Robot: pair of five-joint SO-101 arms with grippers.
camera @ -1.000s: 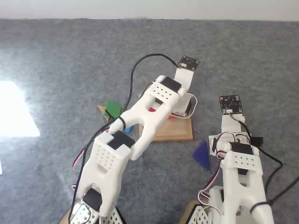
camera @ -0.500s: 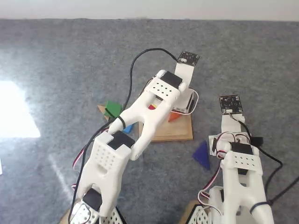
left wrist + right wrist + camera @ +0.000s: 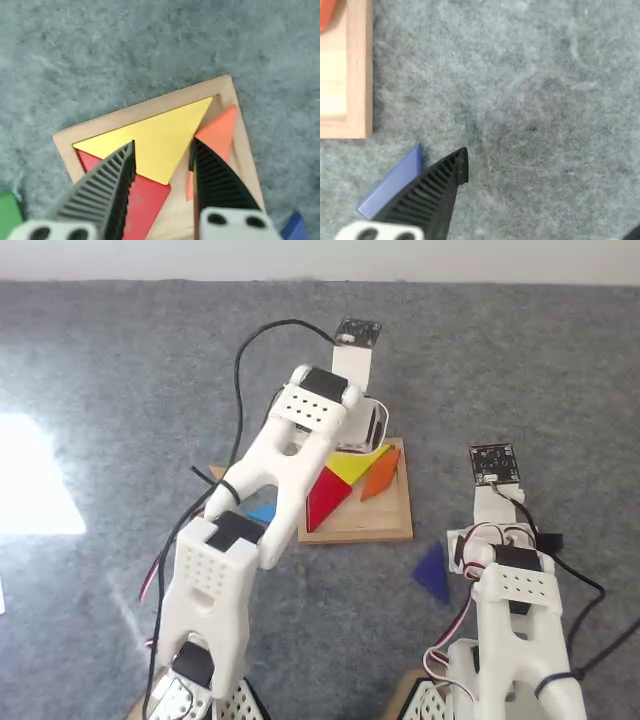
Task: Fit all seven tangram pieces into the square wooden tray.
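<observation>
The square wooden tray (image 3: 370,525) lies on the grey felt surface (image 3: 120,390), and three pieces are inside it: a yellow triangle (image 3: 358,465) along the far edge, a red triangle (image 3: 325,495) touching one of its short sides, and an orange piece (image 3: 381,477) against the tray's right wall. The left hand (image 3: 162,145) hangs over the yellow triangle (image 3: 155,135), its two fingers (image 3: 112,185) apart and holding nothing, with the red triangle (image 3: 145,200) and the orange piece (image 3: 217,132) seen on either side of them. A green piece (image 3: 9,215) lies on the surface outside the tray's rim (image 3: 150,105). A light blue piece (image 3: 262,511) is also outside, just beside the tray and partly hidden by the left arm (image 3: 270,470). A dark blue piece (image 3: 432,570) lies on the surface near the tray's near right corner. The right hand (image 3: 445,185) is low over the surface, just beside this dark blue piece (image 3: 395,180); whether it is apart or together I cannot tell.
</observation>
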